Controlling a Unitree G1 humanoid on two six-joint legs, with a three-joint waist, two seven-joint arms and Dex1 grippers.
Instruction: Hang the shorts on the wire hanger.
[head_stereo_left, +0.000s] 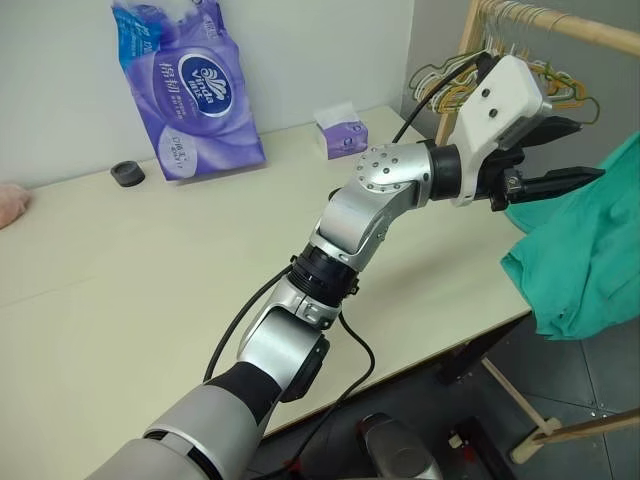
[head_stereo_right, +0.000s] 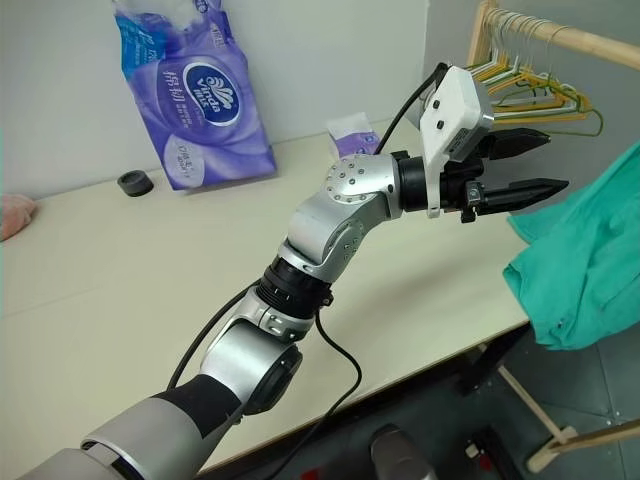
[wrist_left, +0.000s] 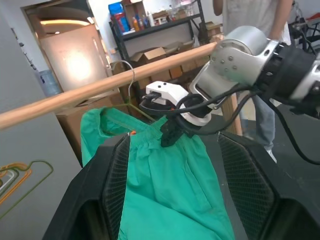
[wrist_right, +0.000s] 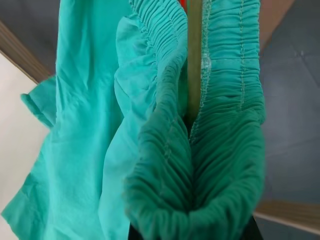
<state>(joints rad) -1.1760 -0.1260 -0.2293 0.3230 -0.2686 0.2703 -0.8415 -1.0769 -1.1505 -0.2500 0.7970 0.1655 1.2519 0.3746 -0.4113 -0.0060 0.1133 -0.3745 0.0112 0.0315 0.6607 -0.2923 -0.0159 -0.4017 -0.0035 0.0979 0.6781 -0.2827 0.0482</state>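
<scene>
A storeroom-like workshop — metal shelves (wrist_left: 150, 25) stacked with cardboard boxes (wrist_left: 155, 54), a wooden clothes rail (wrist_left: 100, 87) and a plain worktable (head_stereo_left: 150, 270).

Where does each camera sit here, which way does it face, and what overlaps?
Head pair: look down over the table; left arm, open left tool.
Left wrist: faces the rail, shorts, right tool.
Right wrist: close on the waistband and hanger.
All share the shorts.
</scene>
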